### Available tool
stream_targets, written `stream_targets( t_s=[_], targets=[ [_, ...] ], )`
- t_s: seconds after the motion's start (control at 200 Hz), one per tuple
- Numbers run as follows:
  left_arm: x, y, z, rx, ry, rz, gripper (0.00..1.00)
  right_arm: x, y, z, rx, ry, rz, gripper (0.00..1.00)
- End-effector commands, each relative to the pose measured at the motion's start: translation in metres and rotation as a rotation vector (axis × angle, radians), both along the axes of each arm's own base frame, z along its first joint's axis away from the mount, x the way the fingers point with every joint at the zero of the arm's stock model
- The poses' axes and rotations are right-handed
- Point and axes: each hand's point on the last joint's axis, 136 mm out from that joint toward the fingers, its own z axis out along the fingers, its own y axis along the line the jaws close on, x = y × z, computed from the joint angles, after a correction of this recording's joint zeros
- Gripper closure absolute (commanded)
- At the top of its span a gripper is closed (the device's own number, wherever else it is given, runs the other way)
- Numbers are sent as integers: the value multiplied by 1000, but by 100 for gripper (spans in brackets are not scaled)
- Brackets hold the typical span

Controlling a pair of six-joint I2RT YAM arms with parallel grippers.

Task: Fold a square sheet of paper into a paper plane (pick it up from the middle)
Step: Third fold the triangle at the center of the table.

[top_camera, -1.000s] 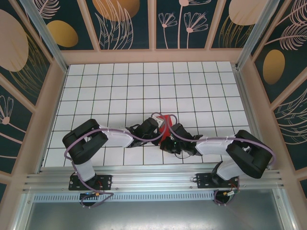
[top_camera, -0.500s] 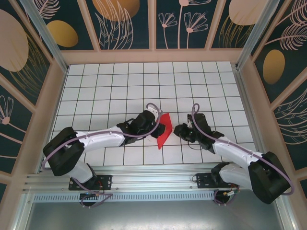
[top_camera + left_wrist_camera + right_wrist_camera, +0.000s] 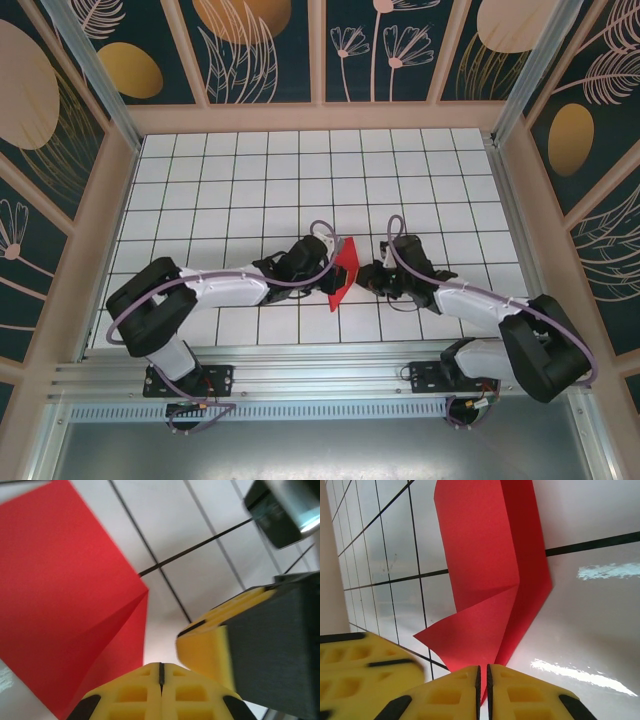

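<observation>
Creased red paper sits on desk between left fingers and right fingers. The left pair is pressed together and the right pair slightly open at its edges.

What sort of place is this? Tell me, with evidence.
Likely a robot lab test cell: white grid-tiled table, aluminium frame rail along the near edge, printed floral wall panels enclosing it.

A white tiled desk is lying under black grid lines and catching bright glare in the right wrist view. Dark teal wall panels with pale plant and oval motifs are standing around it, set in a beige frame. An aluminium rail is running along the near edge, with a grey metal sheet lying below it.
</observation>
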Motion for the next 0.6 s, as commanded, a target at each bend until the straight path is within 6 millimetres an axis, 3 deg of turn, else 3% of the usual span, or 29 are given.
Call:
stream_targets(
  t_s=[0.0, 0.04, 0.055, 0.11, 0.24, 0.42, 0.595],
  targets=[
    [7, 0, -13, 31, 23, 33, 100, 12, 15, 18, 55, -59, 47, 86],
    [11, 3, -14, 52, 16, 52, 100, 14, 16, 17, 50, -57, 46, 86],
    [10, 5, -25, 81, 28, 57, 100, 14, 17, 17, 48, -55, 45, 86],
    [13, 10, -35, 119, 29, 76, 100, 16, 17, 14, 39, -49, 45, 86],
    [13, 16, -48, 164, 30, 82, 100, 20, 21, 7, 24, -31, 52, 87],
    [10, 17, -51, 153, 25, 62, 100, 25, 29, 2, 12, -19, 69, 88],
    [7, 19, -55, 167, 28, 50, 100, 31, 25, -17, -50, 6, 49, 90]
  ],
)
